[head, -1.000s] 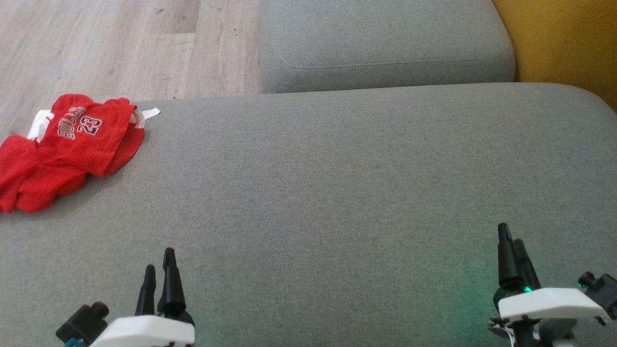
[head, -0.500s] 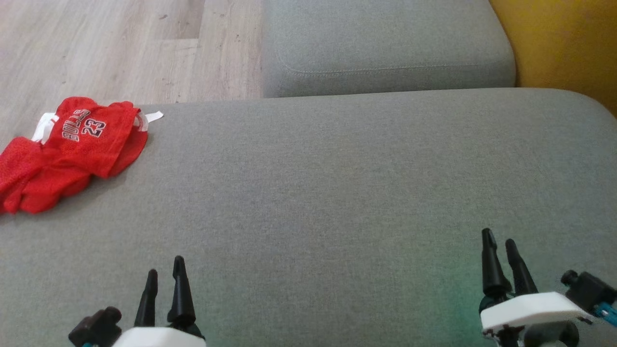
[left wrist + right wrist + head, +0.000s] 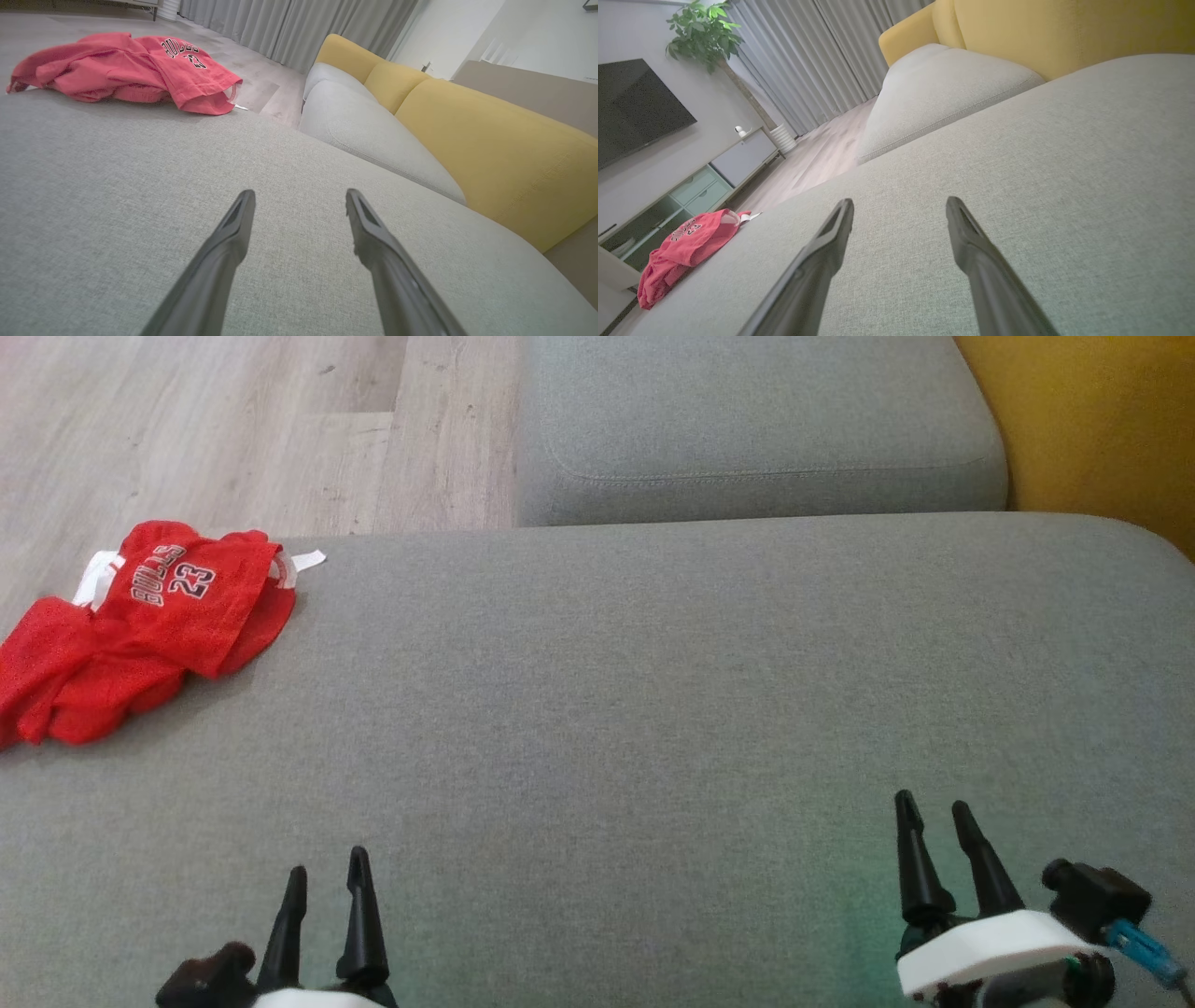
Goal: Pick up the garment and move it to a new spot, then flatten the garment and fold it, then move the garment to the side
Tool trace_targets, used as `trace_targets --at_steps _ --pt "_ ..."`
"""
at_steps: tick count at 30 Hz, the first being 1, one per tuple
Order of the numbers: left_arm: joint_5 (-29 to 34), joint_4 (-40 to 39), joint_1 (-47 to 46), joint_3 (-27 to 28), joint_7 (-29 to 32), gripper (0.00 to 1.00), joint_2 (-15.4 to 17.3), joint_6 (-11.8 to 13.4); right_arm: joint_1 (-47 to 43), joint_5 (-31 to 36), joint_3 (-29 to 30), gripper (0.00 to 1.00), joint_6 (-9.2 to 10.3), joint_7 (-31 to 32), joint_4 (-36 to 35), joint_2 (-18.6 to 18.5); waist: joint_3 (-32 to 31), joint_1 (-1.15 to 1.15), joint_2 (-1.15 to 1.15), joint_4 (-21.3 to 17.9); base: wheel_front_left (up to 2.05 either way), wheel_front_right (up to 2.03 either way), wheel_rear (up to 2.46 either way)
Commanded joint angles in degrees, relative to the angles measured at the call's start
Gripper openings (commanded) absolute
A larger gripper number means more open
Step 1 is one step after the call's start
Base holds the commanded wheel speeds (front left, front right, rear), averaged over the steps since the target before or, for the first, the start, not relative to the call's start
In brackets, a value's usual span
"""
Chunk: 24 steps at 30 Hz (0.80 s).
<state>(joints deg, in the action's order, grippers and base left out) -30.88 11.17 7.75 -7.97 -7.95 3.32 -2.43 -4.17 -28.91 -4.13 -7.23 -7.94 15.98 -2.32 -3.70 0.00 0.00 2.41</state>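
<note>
Well apart: garment [image 3: 149, 625] bunched at far-left edge of cushion [image 3: 653, 709].
Lies fwd-left of left gripper [image 3: 327, 863], the nearer arm vs right gripper [image 3: 931, 803]; long axis slants near-left to far-right. Both claws wide open, empty.

Wide grey cushion [image 3: 653, 691] open ahead, garment [image 3: 149, 616] heaped at far-left corner

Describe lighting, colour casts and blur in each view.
Head view: even soft light, green cast on the grey cushion beside the right gripper; left wrist view: red jersey looks paler, pinkish, left gripper near the lens soft; right wrist view: scene tilted, wide-angle stretch toward the edges.
</note>
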Motion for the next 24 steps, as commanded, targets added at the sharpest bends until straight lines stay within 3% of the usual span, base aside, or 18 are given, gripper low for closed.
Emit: trace_targets --at_steps 1,24 --pt "2.2 -1.5 -1.4 0.6 -1.0 1.0 0.7 0.3 1.9 2.3 -1.6 1.0 -0.19 -1.0 -1.5 -0.4 0.0 0.0 0.0 0.0 0.0 0.0 0.0" --pt "16.2 0.1 0.0 0.6 -4.9 1.0 0.7 1.9 1.9 18.9 -4.6 1.0 -0.23 -4.9 0.1 -0.5 -0.4 0.0 0.0 0.3 0.0 0.0 0.0"
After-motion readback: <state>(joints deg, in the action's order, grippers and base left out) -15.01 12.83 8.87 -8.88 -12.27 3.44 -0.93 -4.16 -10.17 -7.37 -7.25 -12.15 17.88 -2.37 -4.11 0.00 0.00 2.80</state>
